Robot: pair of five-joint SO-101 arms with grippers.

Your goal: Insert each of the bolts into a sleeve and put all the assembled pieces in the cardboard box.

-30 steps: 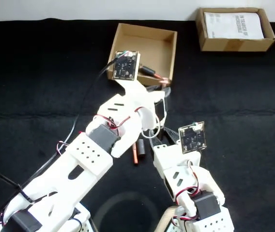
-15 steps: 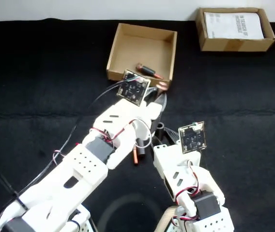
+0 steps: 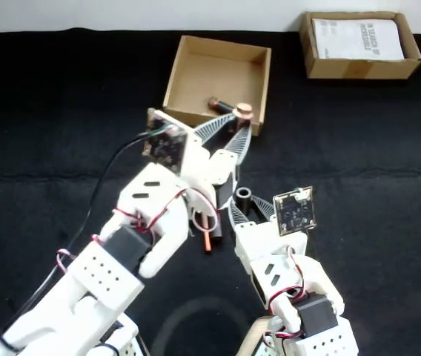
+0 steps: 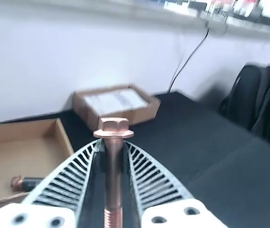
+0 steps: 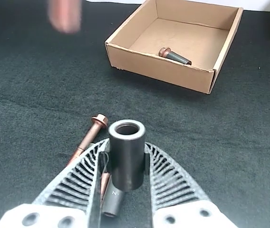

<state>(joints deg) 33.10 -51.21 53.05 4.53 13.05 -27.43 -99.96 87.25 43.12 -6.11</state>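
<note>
Right claw: the right claw (image 5: 125, 145) sits over the middle of the counter (image 3: 359, 185), pinching a dark sleeve (image 5: 127, 154) upright with its bore facing up
Loose parts: a spare bolt (image 5: 87, 135) and a second sleeve (image 5: 111, 203) lie on the counter just beside that claw
Change: the left arm has risen a little and rolled its wrist, so its ribbed fingers (image 3: 214, 127) now show from above
Left claw: the left claw (image 4: 112, 144) is pressed onto the shank of a copper bolt (image 4: 112, 161), with the head sticking out past the fingertips, just off the box's near right corner
Left arm pose: stretched diagonally from the counter's front left corner toward the box, above the loose parts
Meaning: this bolt is probably meant for the held sleeve; as the head faces outward, bringing the shank end to the bore looks like the awkward part
Cardboard box: toward the far edge, holding one assembled piece (image 3: 221, 105), so several remain
</note>
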